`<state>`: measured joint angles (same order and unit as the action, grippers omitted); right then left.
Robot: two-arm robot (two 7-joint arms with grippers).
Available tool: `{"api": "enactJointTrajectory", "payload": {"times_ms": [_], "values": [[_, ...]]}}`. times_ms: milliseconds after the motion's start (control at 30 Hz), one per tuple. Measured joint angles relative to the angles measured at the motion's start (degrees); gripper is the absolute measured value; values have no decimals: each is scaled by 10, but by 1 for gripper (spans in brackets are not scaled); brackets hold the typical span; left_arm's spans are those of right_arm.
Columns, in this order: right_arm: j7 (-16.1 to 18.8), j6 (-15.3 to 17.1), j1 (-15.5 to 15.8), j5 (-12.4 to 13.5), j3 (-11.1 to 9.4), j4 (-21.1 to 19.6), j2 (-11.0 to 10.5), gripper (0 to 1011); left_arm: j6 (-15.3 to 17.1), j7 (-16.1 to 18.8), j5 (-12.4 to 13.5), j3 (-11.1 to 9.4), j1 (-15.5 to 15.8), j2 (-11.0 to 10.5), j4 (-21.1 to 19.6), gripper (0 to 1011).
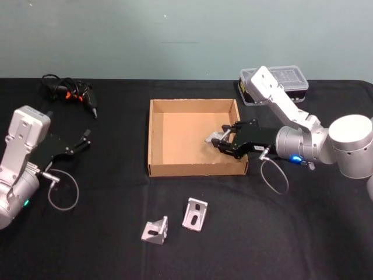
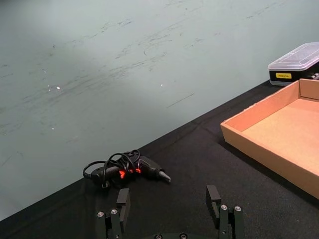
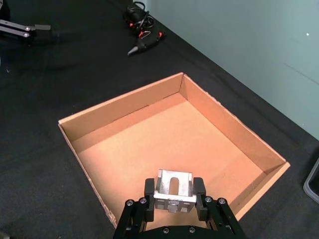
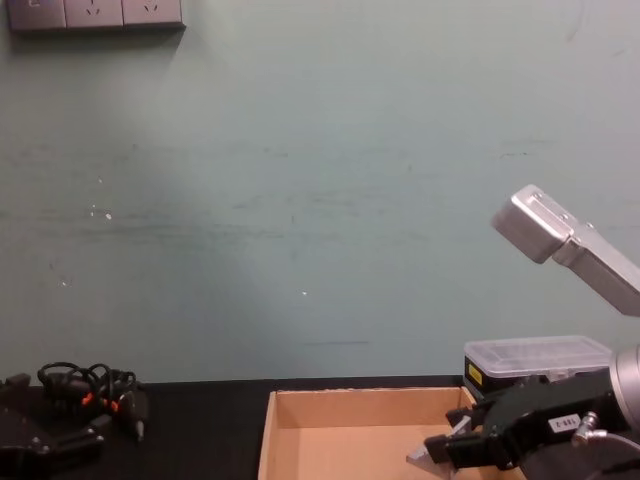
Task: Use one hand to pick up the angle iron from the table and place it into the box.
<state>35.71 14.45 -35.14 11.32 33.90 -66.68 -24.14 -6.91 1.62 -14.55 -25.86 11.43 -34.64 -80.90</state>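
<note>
Angle iron [image 3: 174,185] sat clenched in the R tool [image 1: 226,140], over the box [image 1: 192,102] floor near its 3 o'clock wall. Couldn't tell whether it hung clear or touched the cardboard. Fingers pinched it on both side edges, approx. at the bend.

L tool [image 1: 81,142] was released, holding nothing, parked low over the desk [image 1: 105,233] at 9 o'clock of the box. Two spare irons [image 1: 155,230] lay on the desk at 6 o'clock of the box, close together.

Risks, as I judged them:
- Release from too high: the piece could bounce or tip. The 3 o'clock wall was low and close, so it might hop out or end up leaning on the rim.
- Lowering w/o moving further toward 9 o'clock: tool body or wrist cable could catch that wall and shove the box.
- Grip was on thin edges only, so a bump could twist the angle iron in the fingers and make it drop skewed.

Orientation: slotted flange faced up toward the wrist cam, 2nd flange turned down between the fingers. Slot and long axis ran along the tool's reach, roughly 3 to 9 o'clock, free end pointing at 9.
</note>
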Motion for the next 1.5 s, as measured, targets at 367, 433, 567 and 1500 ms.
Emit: {"api": "enactJointTrajectory", "payload": {"times_ms": [367,433,567,1500], "values": [[3,-8,2,-1,0,-2,-1,628,0,0,0,0,0,0,0,1000],[0,-10,4,-1,-3,-7,-3,707,0,0,0,0,0,0,0,1000],[-6,-14,9,0,-10,-20,-7,817,0,0,0,0,0,0,0,1000],[56,1,84,103,-52,-221,-114,1000,0,0,0,0,0,0,0,1000]]}}
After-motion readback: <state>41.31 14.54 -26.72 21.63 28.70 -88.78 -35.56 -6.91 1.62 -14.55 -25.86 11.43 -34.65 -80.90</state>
